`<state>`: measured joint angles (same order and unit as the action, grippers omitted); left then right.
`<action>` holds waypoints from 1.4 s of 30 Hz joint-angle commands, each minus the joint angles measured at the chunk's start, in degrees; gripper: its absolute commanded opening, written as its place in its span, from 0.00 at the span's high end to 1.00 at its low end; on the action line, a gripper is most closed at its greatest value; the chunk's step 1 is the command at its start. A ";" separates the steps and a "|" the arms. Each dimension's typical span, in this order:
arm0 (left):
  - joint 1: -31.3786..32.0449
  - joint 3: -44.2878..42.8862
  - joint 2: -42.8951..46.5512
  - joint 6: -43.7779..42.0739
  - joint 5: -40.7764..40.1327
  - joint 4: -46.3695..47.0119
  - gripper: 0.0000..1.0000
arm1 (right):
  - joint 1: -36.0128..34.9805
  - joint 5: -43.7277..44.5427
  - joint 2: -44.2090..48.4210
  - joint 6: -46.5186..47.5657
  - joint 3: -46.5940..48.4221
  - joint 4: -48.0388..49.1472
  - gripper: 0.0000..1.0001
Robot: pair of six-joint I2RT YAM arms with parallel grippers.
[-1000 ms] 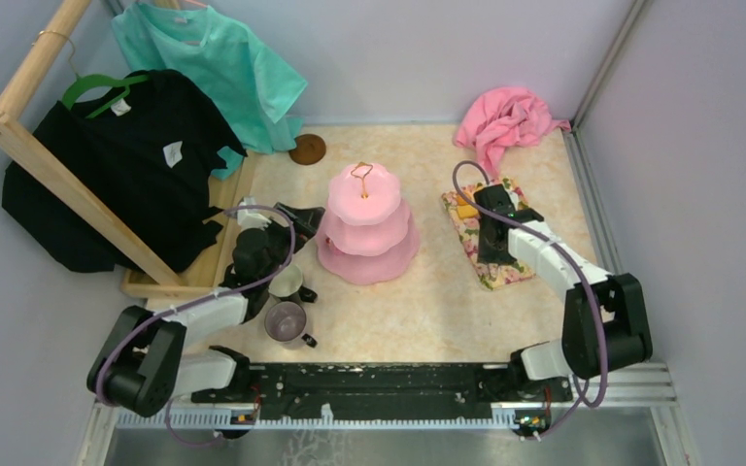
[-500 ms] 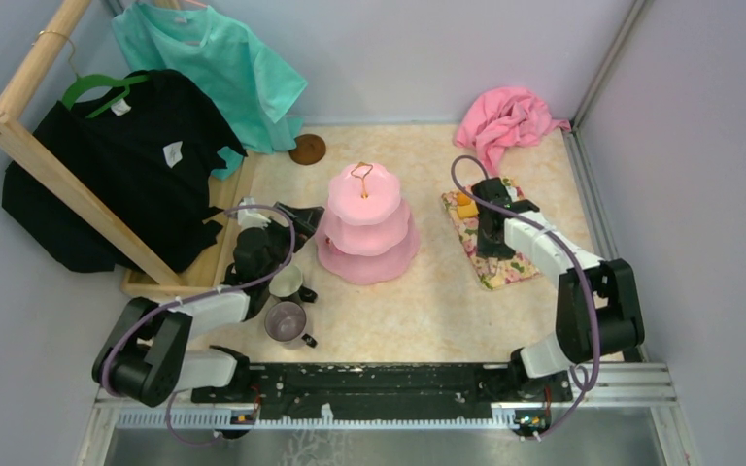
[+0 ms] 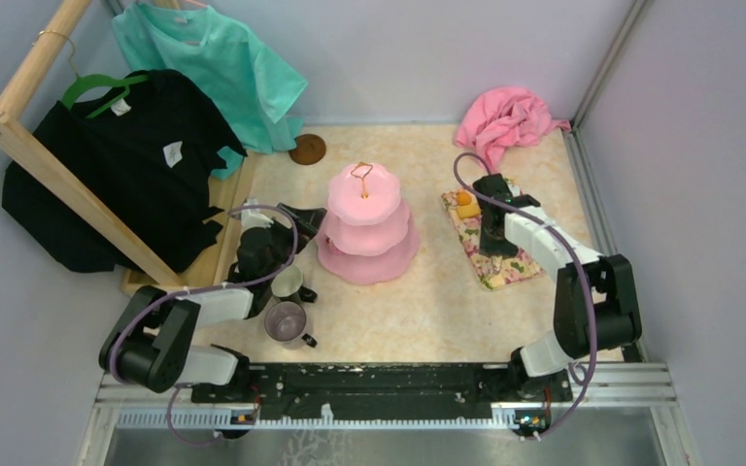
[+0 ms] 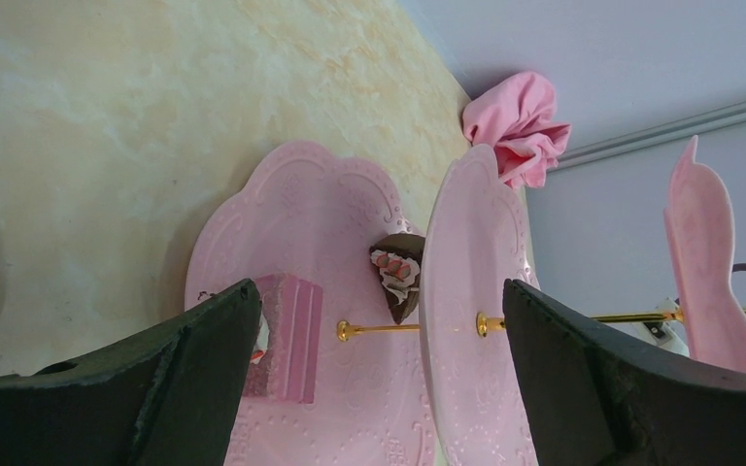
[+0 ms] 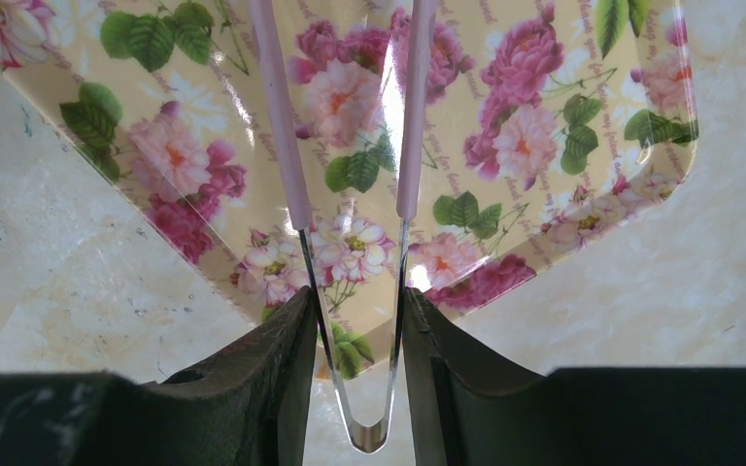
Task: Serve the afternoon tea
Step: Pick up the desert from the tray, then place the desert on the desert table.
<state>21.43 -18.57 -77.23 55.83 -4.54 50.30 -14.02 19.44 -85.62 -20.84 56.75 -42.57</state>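
Observation:
The pink three-tier cake stand with a gold loop stands mid-table. In the left wrist view its bottom tier carries a pink cake slice and a brown slice. My left gripper is open, level with the stand's left side and empty. A white mug and a grey-purple mug stand near the left arm. My right gripper is shut on pink-handled metal tongs over the floral mat. An orange snack lies on that mat.
A brown saucer lies at the back beside the hanging teal shirt. A wooden rack with a black garment fills the left side. The pink cloth is bunched in the back right corner. Walls close the right and the back.
My right wrist has shifted slightly toward the back over the floral mat, still gripping the tongs, and its elbow has folded in. The left arm has barely moved.

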 commanded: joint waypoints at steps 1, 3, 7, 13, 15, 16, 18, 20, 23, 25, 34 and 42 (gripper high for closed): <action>-0.36 0.19 -1.17 0.91 1.15 3.86 0.01 | 1.15 1.42 0.24 0.13 3.65 -0.04 0.62; -0.34 0.20 -1.61 0.90 1.15 4.21 0.01 | 1.25 1.16 -0.51 0.34 3.93 0.35 0.60; -0.43 0.20 -2.11 0.91 1.03 4.44 0.01 | 1.71 0.18 -2.58 1.09 4.50 1.84 0.60; -0.65 0.42 -3.04 0.90 1.02 4.90 0.01 | 2.51 -1.08 -5.13 2.39 5.13 4.19 0.62; -0.69 0.56 -3.31 0.90 1.16 5.13 0.01 | 2.57 -1.70 -5.06 2.56 4.93 4.78 0.69; -0.70 0.63 -3.36 0.86 1.16 5.22 0.01 | 2.54 -1.89 -4.69 2.57 4.64 5.10 0.73; -0.69 0.79 -3.01 0.94 1.12 5.24 0.01 | 2.52 -2.26 -3.77 2.50 3.83 5.78 0.82; -0.71 1.03 -2.42 0.76 0.94 4.83 0.01 | 2.53 -2.35 -2.66 2.09 2.99 5.86 0.88; -0.69 1.09 -1.07 0.41 0.91 3.69 0.01 | 2.29 -2.57 -0.22 0.93 1.73 5.47 0.95; -0.69 1.01 0.06 0.13 0.81 2.41 0.01 | 1.53 -2.38 2.43 0.23 1.06 5.15 0.96; -0.69 0.51 6.25 -1.12 0.71 -5.09 0.01 | -5.04 -0.13 11.44 -1.63 -0.46 1.88 0.98; -0.69 -2.23 11.31 -1.66 1.28 -13.64 0.01 | -19.64 5.25 16.63 -7.02 -3.52 -2.14 0.99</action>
<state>21.08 -18.31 -68.29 55.44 -4.03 41.47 -27.40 20.21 -72.20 -24.03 54.17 -42.39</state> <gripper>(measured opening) 0.990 0.124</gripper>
